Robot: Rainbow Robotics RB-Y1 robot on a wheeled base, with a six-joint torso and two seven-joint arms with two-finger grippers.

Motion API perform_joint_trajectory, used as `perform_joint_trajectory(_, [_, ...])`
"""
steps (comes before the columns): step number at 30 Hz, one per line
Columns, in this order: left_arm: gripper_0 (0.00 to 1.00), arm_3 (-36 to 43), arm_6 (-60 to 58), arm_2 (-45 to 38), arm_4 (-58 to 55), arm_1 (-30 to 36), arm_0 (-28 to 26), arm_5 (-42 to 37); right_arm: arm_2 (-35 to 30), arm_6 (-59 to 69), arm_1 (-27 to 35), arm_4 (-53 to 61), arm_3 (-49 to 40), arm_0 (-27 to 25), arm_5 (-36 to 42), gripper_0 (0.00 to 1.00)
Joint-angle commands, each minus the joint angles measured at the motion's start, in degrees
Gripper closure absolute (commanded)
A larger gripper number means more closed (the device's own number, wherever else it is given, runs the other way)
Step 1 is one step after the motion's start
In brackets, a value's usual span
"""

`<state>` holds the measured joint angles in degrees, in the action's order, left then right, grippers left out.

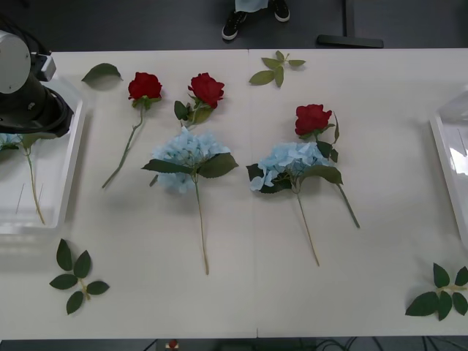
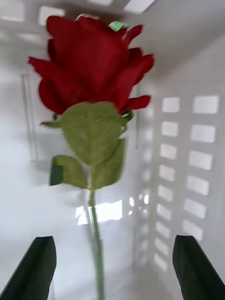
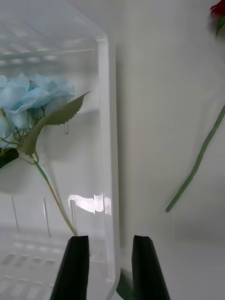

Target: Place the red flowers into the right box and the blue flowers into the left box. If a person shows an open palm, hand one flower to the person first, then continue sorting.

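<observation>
Front view, as I read it from my station: white tabletop [image 1: 241, 292] carrying three roses and two hydrangeas loose, plus leaf sprigs at the edges.

Roses on the tabletop: one at far left [image 1: 145, 85] with a long stem running down-left; one just right of it [image 1: 207, 89]; one right of centre [image 1: 313, 118].

Hydrangeas on the tabletop: left one [image 1: 189, 157] just below the second rose, its head touching that rose's leaves; right one [image 1: 291, 164] tucked against the third rose's leaves. Both stems point toward me.

Left box [image 1: 69, 164]: at the left edge, holding one hydrangea [image 1: 9, 139] with its stem [image 1: 33, 186] lying along the tray floor. My left arm [image 1: 25, 88] sits over this box's far corner.

Left wrist view: left pincer [image 3: 110, 267] released, black fingers [image 3: 75, 267] a small gap apart, one on each side of the box rim [image 3: 107, 140]. Hydrangea head [image 3: 28, 96] lies inside; a rose stem [image 3: 197, 159] lies outside on the tabletop.

Right box [image 1: 450, 157]: partly seen at the right edge.

Right wrist view: right pincer [image 2: 112, 274] released, fingers [image 2: 35, 274] wide apart. A fourth rose [image 2: 91, 65] lies in the right box [image 2: 187, 154], its stem running between the fingers, untouched.
</observation>
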<state>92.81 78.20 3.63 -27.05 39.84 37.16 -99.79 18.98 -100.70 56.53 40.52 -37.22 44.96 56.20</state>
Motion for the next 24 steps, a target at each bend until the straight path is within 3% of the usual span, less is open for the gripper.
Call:
perform_joint_trajectory(1, [0.0, 0.7, 2.04, -0.38, -0.02, -0.64, 1.16, 2.32, -1.23, -3.01, 3.59, 5.63, -6.72, -0.05, 6.64, 0.28])
perform_joint_trajectory(12, [0.0, -0.7, 1.25, -0.11, 5.52, -7.23, 1.51, 7.07, -1.31, -2.66, 15.98, 27.07, -27.29, 0.04, 24.04, 0.28])
perform_joint_trajectory(24, [0.0, -17.14, -0.07, 3.93, 17.12, -17.16, 6.34, 21.83, -1.14, 3.67, 17.92, 40.08, -37.57, -0.13, 28.79, 0.28])
